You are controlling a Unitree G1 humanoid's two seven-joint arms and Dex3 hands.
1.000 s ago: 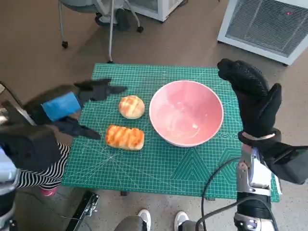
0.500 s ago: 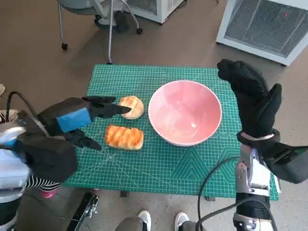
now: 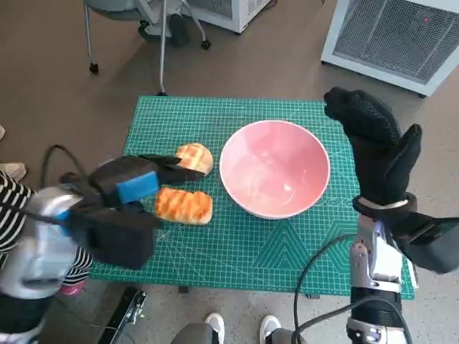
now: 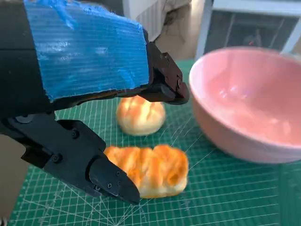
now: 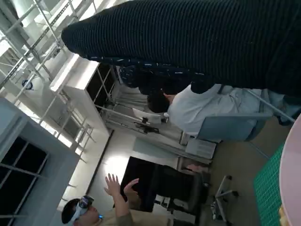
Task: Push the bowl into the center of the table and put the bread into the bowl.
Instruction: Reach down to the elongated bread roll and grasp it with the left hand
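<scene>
Looking soft and light, that long bread (image 3: 184,205), probably squishing easily, so pinching gently across its short sides. Sitting just beside the pink bowl (image 3: 275,178), under the left hand (image 3: 136,183), fingers spread, holding nothing. Right hand (image 3: 376,147) hovering spread past the bowl, empty.

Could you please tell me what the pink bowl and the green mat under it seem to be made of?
The round pink bowl looks like glazed ceramic or hard plastic: its smooth inside shows soft glossy highlights. I cannot tell which. The green gridded mat looks like a matte rubbery cutting mat, given its printed white grid lines and flat, dull surface.
</scene>
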